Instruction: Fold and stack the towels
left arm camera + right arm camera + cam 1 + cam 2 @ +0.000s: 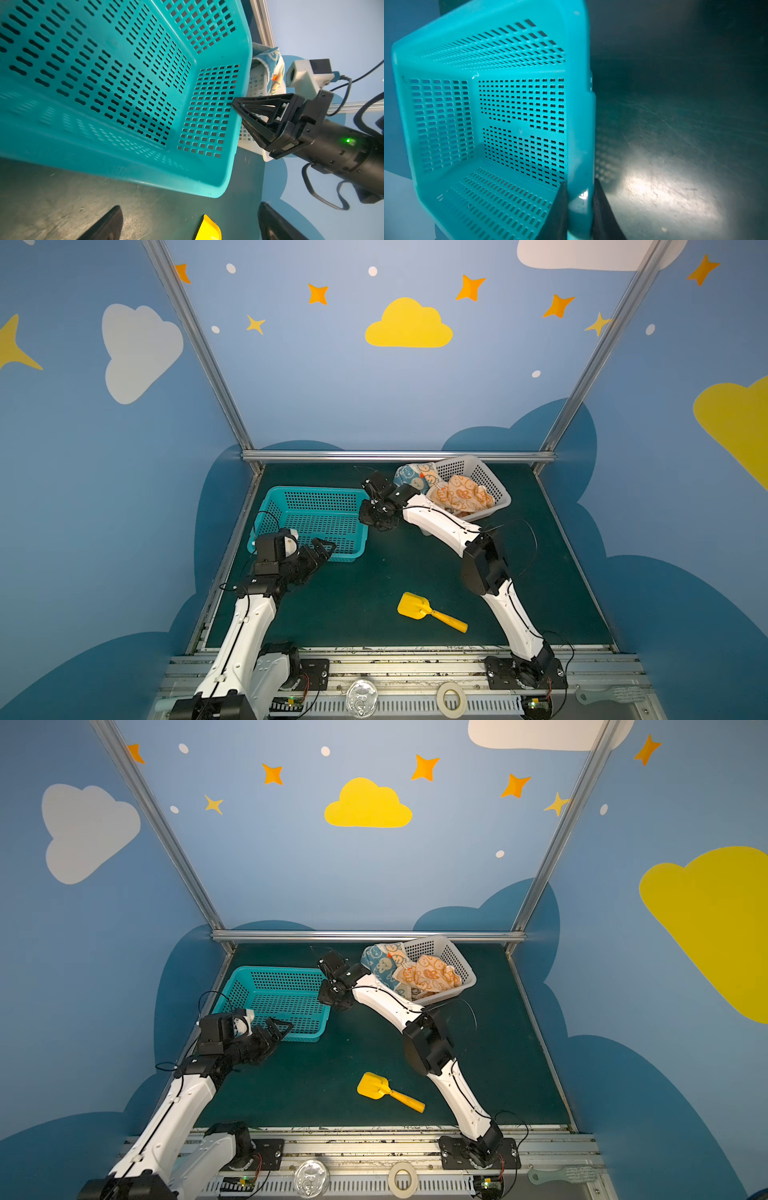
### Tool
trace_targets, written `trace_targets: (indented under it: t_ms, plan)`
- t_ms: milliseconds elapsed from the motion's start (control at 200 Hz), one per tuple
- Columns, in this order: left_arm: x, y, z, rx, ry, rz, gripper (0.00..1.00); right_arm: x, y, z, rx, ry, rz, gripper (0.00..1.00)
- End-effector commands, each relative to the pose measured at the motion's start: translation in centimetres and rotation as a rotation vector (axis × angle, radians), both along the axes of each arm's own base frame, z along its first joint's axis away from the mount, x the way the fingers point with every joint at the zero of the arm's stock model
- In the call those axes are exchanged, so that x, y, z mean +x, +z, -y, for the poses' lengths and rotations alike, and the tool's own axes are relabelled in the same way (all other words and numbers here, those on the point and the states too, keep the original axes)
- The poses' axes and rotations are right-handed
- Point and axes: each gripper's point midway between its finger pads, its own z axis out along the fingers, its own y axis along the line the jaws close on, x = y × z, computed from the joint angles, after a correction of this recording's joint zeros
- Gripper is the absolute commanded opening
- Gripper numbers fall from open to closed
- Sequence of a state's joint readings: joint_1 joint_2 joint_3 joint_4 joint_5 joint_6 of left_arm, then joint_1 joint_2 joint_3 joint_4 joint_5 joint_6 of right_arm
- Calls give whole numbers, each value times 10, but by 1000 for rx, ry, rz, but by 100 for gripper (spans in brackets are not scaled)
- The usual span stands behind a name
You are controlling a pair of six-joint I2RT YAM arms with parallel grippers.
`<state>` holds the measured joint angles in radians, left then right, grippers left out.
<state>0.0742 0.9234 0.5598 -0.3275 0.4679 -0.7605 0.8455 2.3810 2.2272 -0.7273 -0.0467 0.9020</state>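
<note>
Judging from how things lie, no towel is folded or stacked yet. On the green desk (374, 585) the teal basket (320, 522) sits empty. The right arm (440, 522) reaches to that basket's short end wall, and its jaws are clamped on the rim there, one finger inside the wall and one outside, as the right wrist view shows. The left arm (249, 622) is at the teal basket's near corner, jaws wide apart and holding nothing. The white basket (465, 469) stands just beyond the teal basket's gripped end. The towels are bunched inside it: the blue towel (411, 481) hangs over the rim nearest the teal basket, and the orange towels (461, 495) lie crumpled farther from it; how many orange ones I cannot tell. A yellow toy shovel (413, 606) lies well apart from the teal basket, untouched. Every towel has yet to be taken out, spread, folded and stacked; the present grip looks like shifting the teal basket first.
</note>
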Motion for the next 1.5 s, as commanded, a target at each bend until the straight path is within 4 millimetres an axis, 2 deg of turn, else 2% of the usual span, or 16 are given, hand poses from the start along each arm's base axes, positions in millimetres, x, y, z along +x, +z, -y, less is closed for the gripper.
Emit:
trace_targets:
  t_ms: [0,160,280,441,526,681,726,871,1026,1136,1317,1492]
  plan:
    - [12,0,-6,11,34,14,100,17,-14,-8,11,-9,43,14]
    - [28,-9,-9,-5,60,-28,100,39,-6,-15,40,-19,104,17]
    - [41,-18,-11,-14,78,-64,100,52,-1,-18,73,-11,113,27]
    - [54,-18,-17,9,108,-72,100,60,11,-15,96,24,135,51]
    - [60,-18,-22,13,141,-65,100,61,23,-10,105,50,150,69]
    - [72,-26,-23,-19,187,-86,100,50,57,0,98,112,199,92]
    - [76,-27,-24,-31,203,-86,100,44,66,4,96,129,213,96]
    - [88,-23,-19,-26,232,-57,100,20,92,25,83,162,224,98]
    - [102,-27,-13,-7,224,-72,100,-9,93,41,96,201,208,99]
    - [110,-33,-15,0,237,-78,100,-23,81,47,89,212,176,99]
    - [124,-37,-40,62,302,-90,100,-34,62,48,60,234,122,99]
    - [138,-39,-57,58,330,-101,100,-35,48,34,71,268,102,98]
